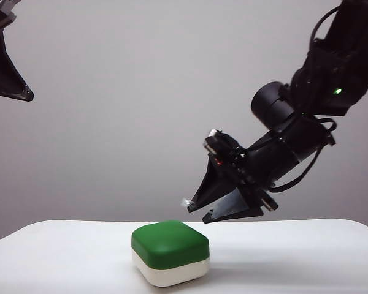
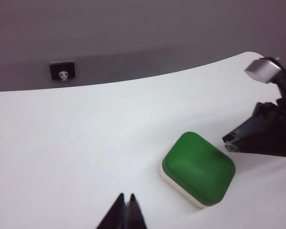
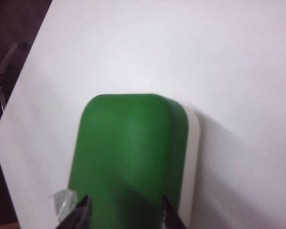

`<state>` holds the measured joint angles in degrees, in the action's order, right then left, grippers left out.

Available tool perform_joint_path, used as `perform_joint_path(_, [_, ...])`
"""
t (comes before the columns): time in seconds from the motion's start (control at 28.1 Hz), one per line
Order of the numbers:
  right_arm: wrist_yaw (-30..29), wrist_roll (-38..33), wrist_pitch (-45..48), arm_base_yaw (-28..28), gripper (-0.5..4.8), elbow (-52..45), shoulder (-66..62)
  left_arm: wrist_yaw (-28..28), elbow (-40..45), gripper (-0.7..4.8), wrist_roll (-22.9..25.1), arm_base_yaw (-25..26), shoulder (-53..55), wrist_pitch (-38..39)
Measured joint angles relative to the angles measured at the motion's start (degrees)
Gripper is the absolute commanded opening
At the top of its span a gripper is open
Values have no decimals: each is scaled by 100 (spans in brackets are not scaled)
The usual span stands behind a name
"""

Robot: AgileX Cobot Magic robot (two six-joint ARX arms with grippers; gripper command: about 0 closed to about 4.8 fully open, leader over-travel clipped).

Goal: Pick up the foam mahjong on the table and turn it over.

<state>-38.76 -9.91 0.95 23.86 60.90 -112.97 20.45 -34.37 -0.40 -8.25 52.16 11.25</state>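
The foam mahjong [image 1: 170, 252] lies flat on the white tabletop [image 1: 306, 251], green half up and cream half beneath, close to the near edge in the exterior view. No printed face shows in any view.

The right hand [image 1: 196, 210] hangs in the air just above and to the right of the block in the exterior view, slanting down toward it from the right, its tips clear of the green top. Its fingers are only partly open, not wide enough to span the block, and nothing is between them. In the right wrist view the two dark fingertips [image 3: 84, 210] sit over the near end of the green surface [image 3: 131, 157], one toward each side.

The left hand [image 1: 26, 93] is high at the upper left of the exterior view, well apart from the block. In the left wrist view its fingertips [image 2: 120, 212] meet in a narrow point with nothing between them, and the block [image 2: 199, 167] lies well apart from them, nearer the right hand [image 2: 231, 143]
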Motion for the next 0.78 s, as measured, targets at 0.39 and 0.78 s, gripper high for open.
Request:
perform_joint_path(0.39, [280, 238, -527, 85, 212, 317, -254, 2, 0, -5, 20, -2, 2, 24])
perform_joint_path(0.78, [149, 251, -732, 337, -5, 761, -715, 0, 0, -5, 39, 0, 4, 63])
